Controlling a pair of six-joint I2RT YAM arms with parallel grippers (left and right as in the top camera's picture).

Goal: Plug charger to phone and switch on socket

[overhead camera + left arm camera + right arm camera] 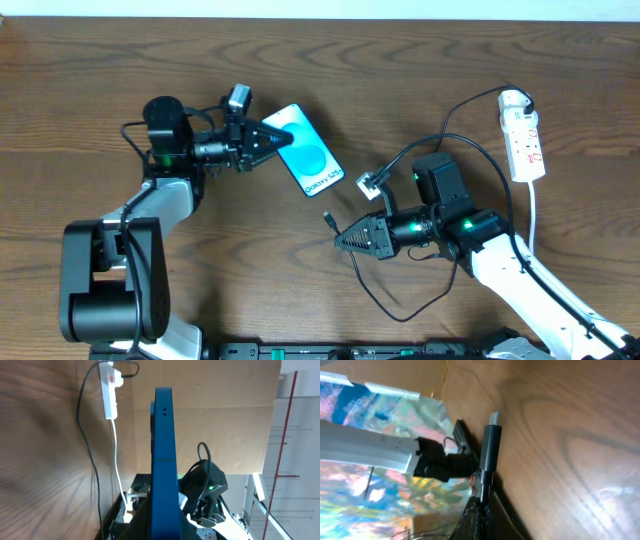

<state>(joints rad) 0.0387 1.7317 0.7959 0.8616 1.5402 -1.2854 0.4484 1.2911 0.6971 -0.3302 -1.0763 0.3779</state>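
Note:
The phone [310, 152] is held slanted above the wooden table, its screen lit with teal circles. My left gripper [274, 138] is shut on its upper left end. In the left wrist view the phone [164, 445] shows edge-on as a blue slab rising from between the jaws. My right gripper [340, 238] is shut on the charger just behind its connector tip [328, 218], a little below the phone's lower end. In the right wrist view the connector [490, 445] points up from the gripper [482, 505]. The white socket [523, 135] lies at the far right with the black plug [524, 101] in it.
The charger's black cable [400, 312] loops along the table's front between my right arm and the edge. The socket's thick white cord [535, 215] runs toward the front right. In the left wrist view the socket [110, 390] sits far ahead, with a cardboard wall [225, 410] behind it.

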